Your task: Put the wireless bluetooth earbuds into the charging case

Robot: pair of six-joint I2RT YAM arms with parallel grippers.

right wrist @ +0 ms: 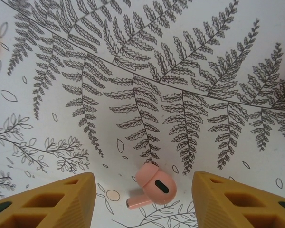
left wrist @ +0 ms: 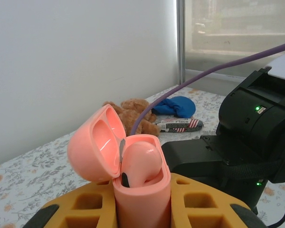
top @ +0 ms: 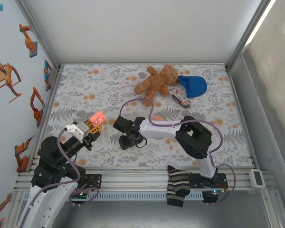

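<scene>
risks, entry one: loose earbud (right wrist: 153, 184) is lying on its side on the tabletop (right wrist: 133, 71), with its stem pointing toward the left-hand finger in the right wrist view. the bulb is looking rounded and slick, so a pinch landing off its middle is likely to be squirting it sideways or flicking it across the fern print. a descent going too deep is risking the tips scraping the tabletop before they are closing.

risks, entry two: case (left wrist: 142, 204) is already carrying one seated bud (left wrist: 141, 161), and the room beside it is hidden. a bud arriving tilted or stem-wrong is likely to be jamming on the rim, knocking the seated bud or nudging the lid (left wrist: 97, 142) shut. a hard push is also risking the case sliding in its grip.

left fingers (left wrist: 85, 202): pressing together on the case body and holding it upright above the tabletop, with the lid standing hinged back.

right fingers (right wrist: 52, 202): standing spread and holding nothing. they are hovering one on either side of the loose earbud, apart from it. whether the tips are touching the tabletop i cannot tell.

others: teddy (top: 156, 80), blue pouch (top: 194, 85) and flag-print packet (top: 180, 99) are lying close together at the far side. striped sock (top: 177, 186) is hanging at the near edge.
</scene>
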